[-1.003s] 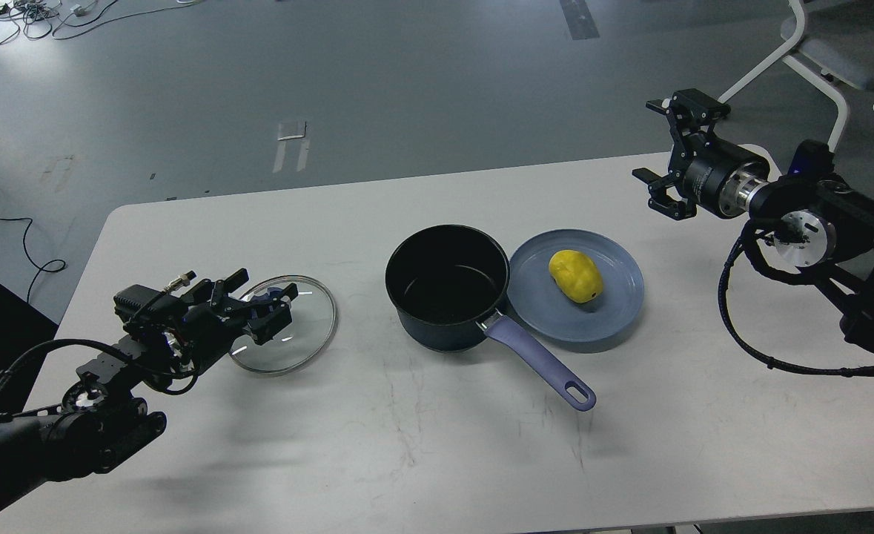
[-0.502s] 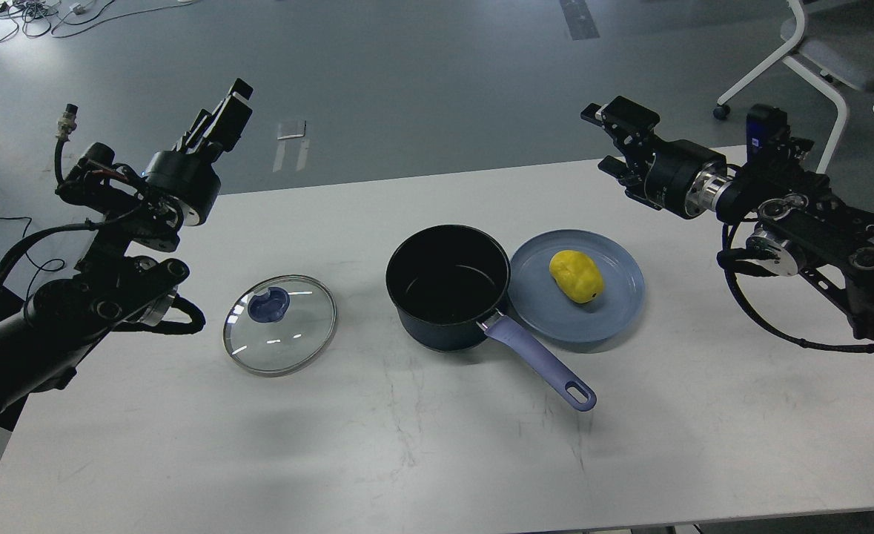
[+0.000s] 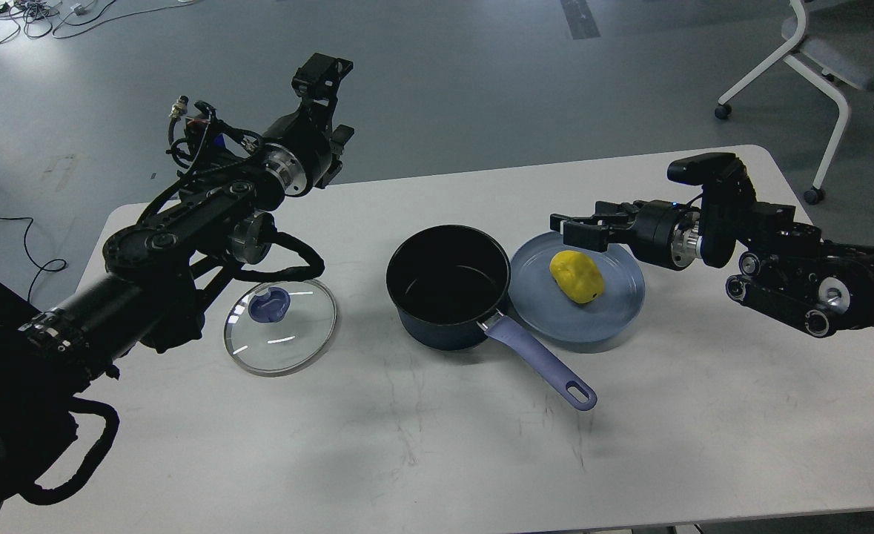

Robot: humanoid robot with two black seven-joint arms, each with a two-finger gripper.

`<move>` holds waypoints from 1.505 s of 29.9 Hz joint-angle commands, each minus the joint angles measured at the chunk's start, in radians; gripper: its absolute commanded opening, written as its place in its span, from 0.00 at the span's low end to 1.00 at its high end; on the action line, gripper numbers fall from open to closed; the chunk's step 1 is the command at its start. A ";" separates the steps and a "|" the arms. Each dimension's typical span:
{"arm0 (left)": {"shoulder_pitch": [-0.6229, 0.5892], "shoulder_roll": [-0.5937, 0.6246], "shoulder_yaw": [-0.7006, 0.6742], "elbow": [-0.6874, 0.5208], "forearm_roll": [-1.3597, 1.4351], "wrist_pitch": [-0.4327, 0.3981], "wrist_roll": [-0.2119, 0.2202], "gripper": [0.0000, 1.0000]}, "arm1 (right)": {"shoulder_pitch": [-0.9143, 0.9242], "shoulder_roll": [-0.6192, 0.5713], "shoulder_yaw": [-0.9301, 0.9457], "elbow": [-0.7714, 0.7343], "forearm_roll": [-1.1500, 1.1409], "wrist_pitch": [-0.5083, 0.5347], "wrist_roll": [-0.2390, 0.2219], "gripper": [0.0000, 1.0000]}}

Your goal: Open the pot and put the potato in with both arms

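The pot [image 3: 448,285] sits in the middle of the desk [image 3: 437,445]. Its handle sticks out toward 5 o'clock. At 3 o'clock from the pot, touching its side, is the plate [image 3: 614,311], and the potato [image 3: 576,277] lies on the plate. At 9 o'clock from the pot, a little apart, the lid [image 3: 281,325] lies flat on the desk. The left end effector [image 3: 323,78] is up high at 11 o'clock from the pot, past the far edge of the desk. The right end effector [image 3: 581,230] is just over the far rim of the plate, at 12 o'clock from the potato. A chair [image 3: 822,67] stands on the floor behind the desk, at 1 o'clock.
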 commanded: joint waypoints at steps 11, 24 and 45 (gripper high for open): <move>0.036 0.008 0.009 0.000 0.014 0.002 -0.022 0.98 | -0.046 0.050 -0.089 -0.050 -0.004 -0.010 0.007 0.82; 0.039 0.009 0.010 0.000 0.021 0.005 -0.034 0.98 | -0.017 0.074 -0.110 -0.051 -0.005 -0.027 0.007 0.24; 0.042 0.009 0.010 0.000 0.040 0.001 -0.031 0.98 | 0.136 0.304 -0.219 -0.085 -0.014 -0.216 0.065 0.26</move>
